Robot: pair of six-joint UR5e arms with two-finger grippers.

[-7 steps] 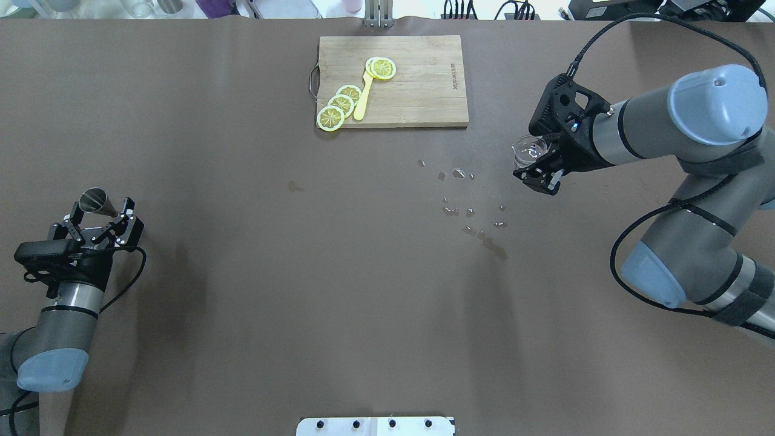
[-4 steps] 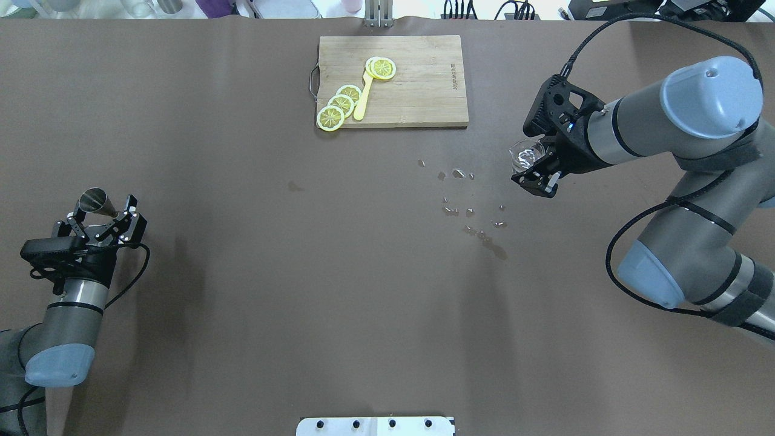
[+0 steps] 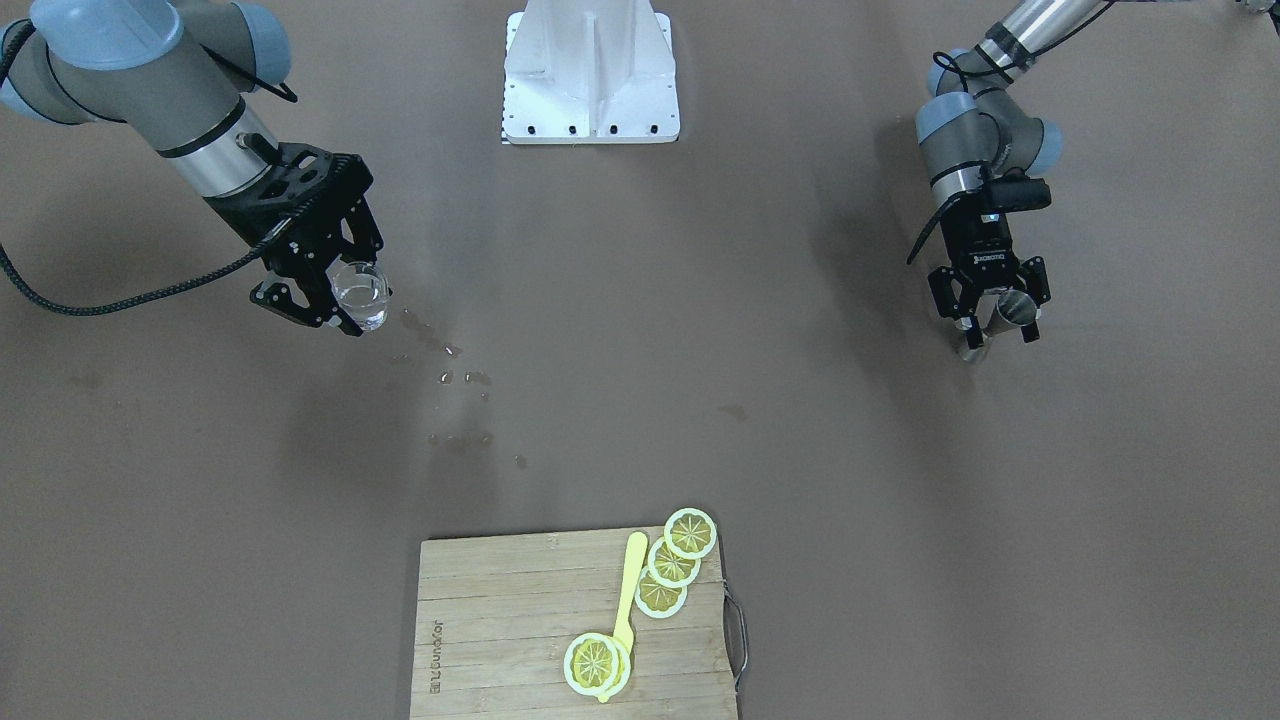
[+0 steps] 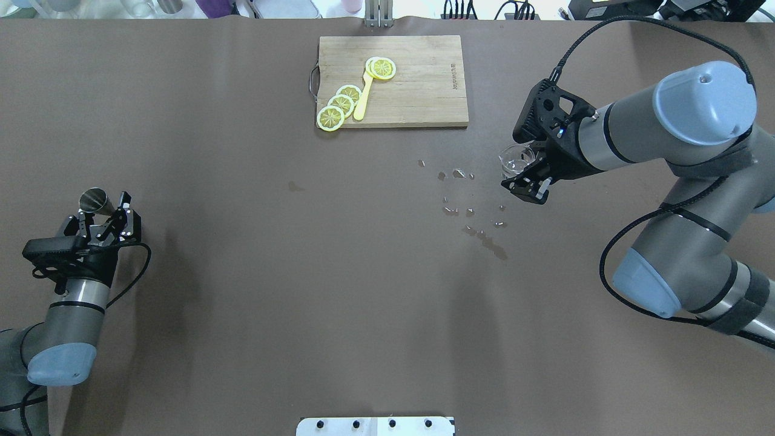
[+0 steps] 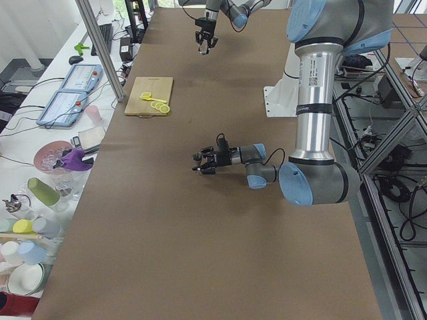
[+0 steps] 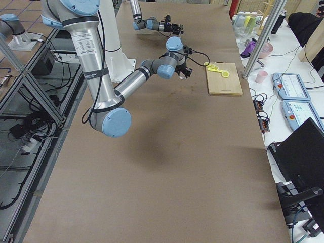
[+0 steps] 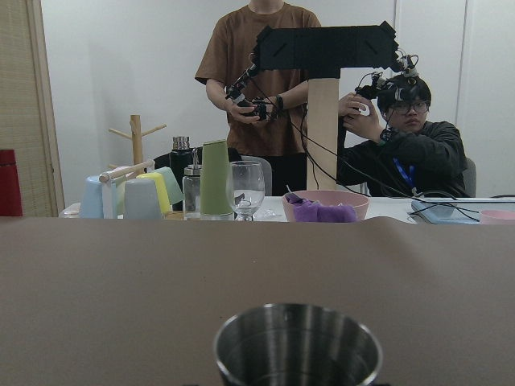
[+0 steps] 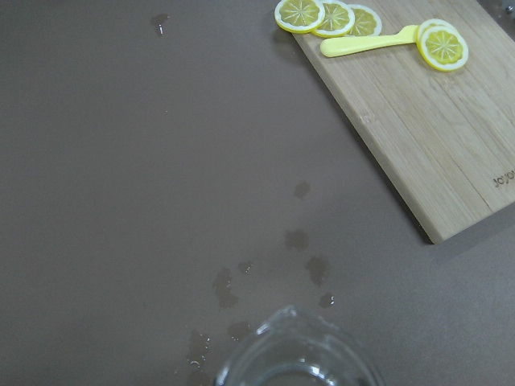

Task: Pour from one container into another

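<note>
Right gripper [image 4: 519, 171] fingers pinch the clear glass cup [image 4: 513, 158], raised just right of the cutting board [image 4: 412, 85]. It has shifted slightly, beside spilled droplets [image 4: 466, 211]. Left gripper [image 4: 103, 212] fingers are closing around the steel jigger [image 4: 95, 201], far left of the board and barely moved. With the two this far apart, pouring looks some way off.

1. Lit brightly and evenly, with soft smudged shadows on the brown table [image 4: 303, 303].
2. Glinting off the spilled droplets [image 4: 460, 174].
3. Soft and cropped at the wrist views' bottom edges: jigger [image 7: 298, 346], glass cup [image 8: 298, 354], perhaps too near the lens.
</note>
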